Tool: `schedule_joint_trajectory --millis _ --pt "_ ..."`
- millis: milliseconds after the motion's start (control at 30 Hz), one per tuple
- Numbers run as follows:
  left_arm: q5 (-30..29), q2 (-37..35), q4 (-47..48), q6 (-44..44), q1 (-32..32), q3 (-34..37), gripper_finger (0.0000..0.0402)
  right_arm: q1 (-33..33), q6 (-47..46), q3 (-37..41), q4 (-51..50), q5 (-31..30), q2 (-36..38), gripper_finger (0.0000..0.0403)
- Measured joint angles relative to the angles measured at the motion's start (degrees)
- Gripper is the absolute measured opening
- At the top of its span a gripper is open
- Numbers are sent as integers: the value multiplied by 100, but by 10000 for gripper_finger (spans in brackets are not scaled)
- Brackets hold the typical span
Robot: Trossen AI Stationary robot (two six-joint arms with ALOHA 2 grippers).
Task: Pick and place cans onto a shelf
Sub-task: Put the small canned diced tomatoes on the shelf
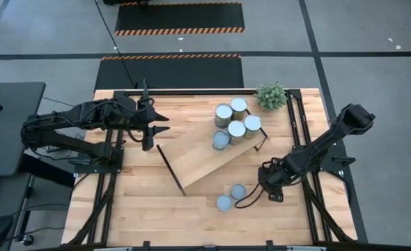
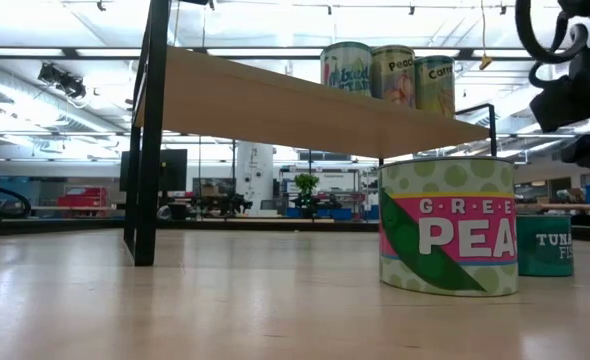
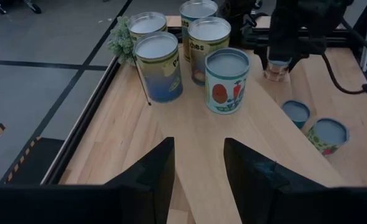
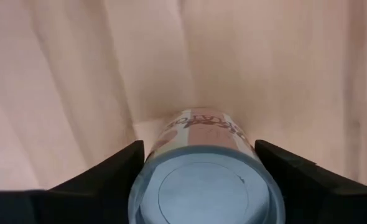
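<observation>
Pinkish-label can [image 4: 203, 180] btwn right gripper [image 4: 199, 177] fingers

Overhead looking straight down, table-level camera facing sideways, close wrist cameras, all but the right wrist one sharing the shelf [image 1: 216, 162].

You have a small green plant [image 1: 271, 96] at the far edge of the wooden surface [image 1: 136, 202], toward its right corner; the left wrist view shows it [image 3: 119, 39] at that same edge. Beyond the surface lies grey floor [image 1: 45, 42] crossed by dark lines, with two black mats [image 1: 179, 17] edged in orange-and-black hazard stripes. A dark desk [image 1: 7, 125] stands just left of the surface. At table height, you look into a lit room with another green plant [image 2: 306, 187] far back.
</observation>
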State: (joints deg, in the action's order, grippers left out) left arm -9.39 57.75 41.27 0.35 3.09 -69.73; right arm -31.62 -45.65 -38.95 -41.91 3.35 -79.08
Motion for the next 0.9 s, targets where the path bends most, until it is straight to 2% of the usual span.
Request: schedule_joint_trajectory --millis 200,400,533,900 --pt "-2 -2 -36 1 0 0 144 79 234 -664 -59 3 -32 289" --pt "-2 -2 -237 36 0 0 144 281 283 -1565 -371 -292 -55 288" --pt "1 -1 -351 152 0 0 144 449 678 -2252 -473 -655 -219 288" --pt "1 -2 -376 25 0 0 144 1077 2235 -4708 -1406 -830 -1782 288"
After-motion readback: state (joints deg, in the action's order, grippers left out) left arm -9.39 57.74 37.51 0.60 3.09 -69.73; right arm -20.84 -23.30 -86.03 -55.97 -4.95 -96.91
